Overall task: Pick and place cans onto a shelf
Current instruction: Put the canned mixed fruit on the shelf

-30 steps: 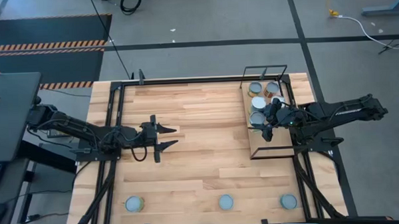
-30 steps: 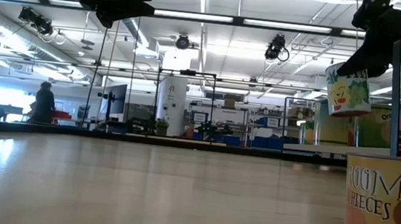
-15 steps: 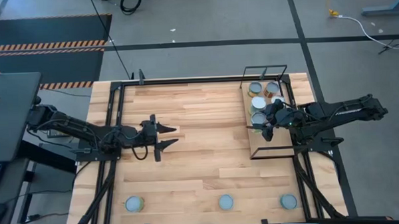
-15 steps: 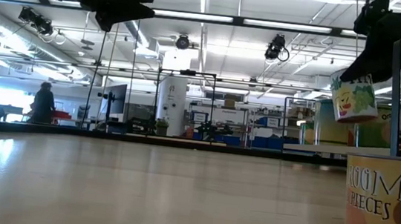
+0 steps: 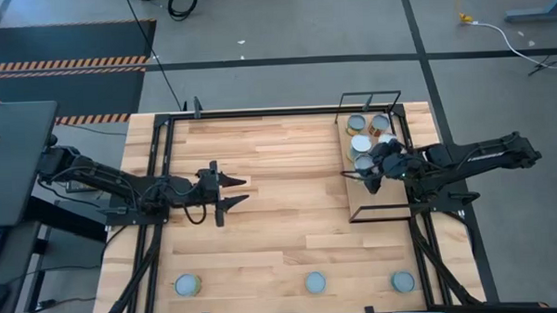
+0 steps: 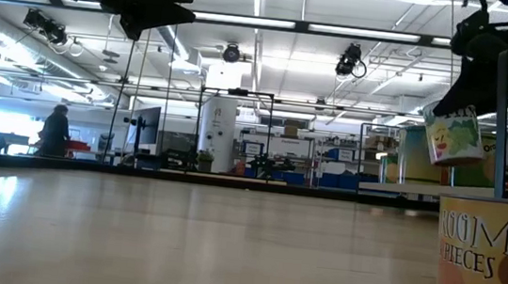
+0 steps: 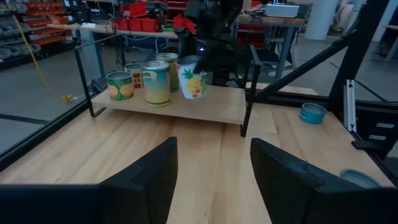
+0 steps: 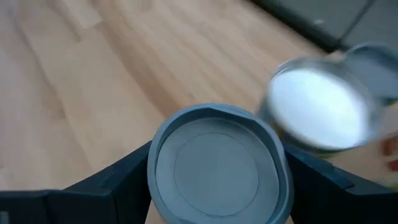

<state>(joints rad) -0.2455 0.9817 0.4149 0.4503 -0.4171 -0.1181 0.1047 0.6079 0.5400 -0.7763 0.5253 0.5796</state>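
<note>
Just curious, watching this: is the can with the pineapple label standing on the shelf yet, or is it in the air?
In the air, tilted. The right gripper holds the pineapple can just above the shelf, beside the upright cans there.

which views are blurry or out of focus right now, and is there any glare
Right wrist view: the held can is fairly crisp between the right hand's fingers, while a second can beside it is smeared. Low view: the nearest can is soft and cropped at the edge; ceiling strip lights are bright, and the tabletop shows a pale sheen. High and left wrist views look sharp.
</note>
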